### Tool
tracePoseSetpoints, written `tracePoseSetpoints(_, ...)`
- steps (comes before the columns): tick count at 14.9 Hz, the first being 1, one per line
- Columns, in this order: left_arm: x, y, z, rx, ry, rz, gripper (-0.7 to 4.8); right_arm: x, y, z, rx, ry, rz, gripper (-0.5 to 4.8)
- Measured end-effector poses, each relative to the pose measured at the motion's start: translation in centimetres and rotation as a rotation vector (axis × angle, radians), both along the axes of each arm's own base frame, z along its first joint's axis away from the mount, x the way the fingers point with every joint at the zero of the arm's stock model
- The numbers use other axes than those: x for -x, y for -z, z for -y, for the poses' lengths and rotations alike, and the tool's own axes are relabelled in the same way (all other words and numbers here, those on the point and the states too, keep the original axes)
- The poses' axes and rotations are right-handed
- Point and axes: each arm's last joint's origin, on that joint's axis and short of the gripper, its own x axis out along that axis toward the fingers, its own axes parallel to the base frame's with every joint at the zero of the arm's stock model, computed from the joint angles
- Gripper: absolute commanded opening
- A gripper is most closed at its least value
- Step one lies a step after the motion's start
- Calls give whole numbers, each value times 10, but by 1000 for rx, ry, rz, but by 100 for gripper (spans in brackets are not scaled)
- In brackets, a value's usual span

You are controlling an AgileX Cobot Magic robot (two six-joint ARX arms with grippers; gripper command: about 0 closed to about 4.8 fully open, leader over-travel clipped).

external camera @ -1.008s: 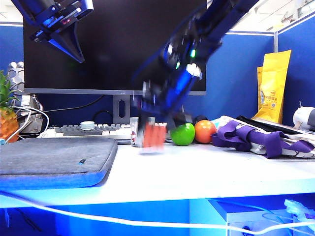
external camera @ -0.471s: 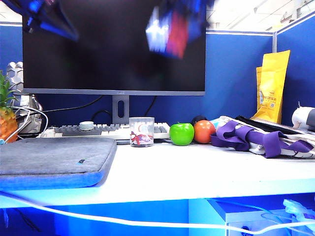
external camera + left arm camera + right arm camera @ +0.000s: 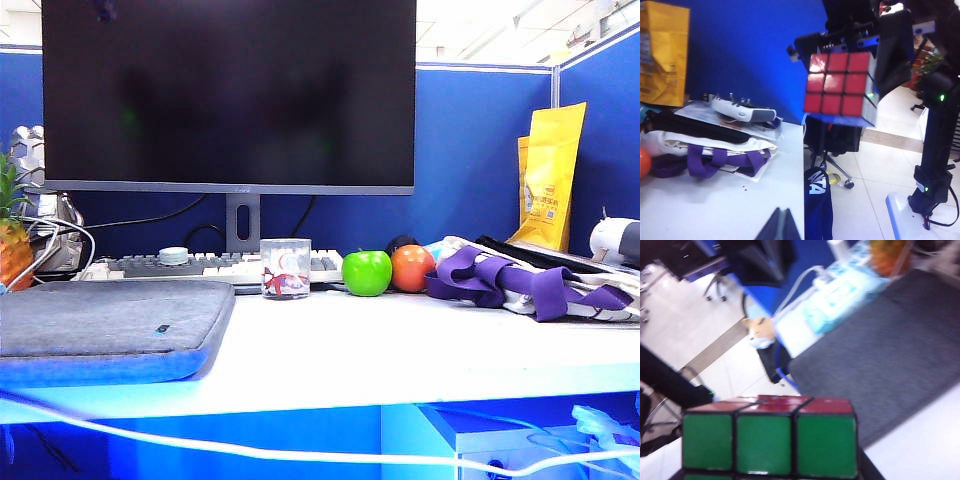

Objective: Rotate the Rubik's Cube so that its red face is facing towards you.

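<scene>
My right gripper (image 3: 850, 42) pinches Rubik's Cube (image 3: 839, 83) aloft, red face (image 3: 838, 83) twd left cam; left jaws' state unclear.

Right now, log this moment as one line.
Rubik's Cube: lifted off table, held by right gripper | red face: toward left wrist camera | left gripper: empty | exterior view: both arms out of frame

White letters reading "NTA" (partly hidden) stand on a dark bag (image 3: 817, 202) hanging beside the desk.

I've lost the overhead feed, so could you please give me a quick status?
Right tool holds Rubik's Cube aloft, off-desk. Red face towards left wrist camera. Left tool empty. Nothing obstructing.
</scene>
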Motion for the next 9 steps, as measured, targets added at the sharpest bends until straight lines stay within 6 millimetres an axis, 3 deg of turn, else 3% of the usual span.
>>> tracePoseSetpoints(2, 0, 0, 0, 1, 1, 5, 12, -6, 14, -1, 29, 10, -49, -1)
tracePoseSetpoints(7, -2, -1, 2, -22, -19, 17, 12, -50, 117, -11, 290, 91, -201, -1)
tracePoseSetpoints(9, -3, 1, 4, -58, -56, 0, 12, -60, 129, -14, 328, 117, -172, -2)
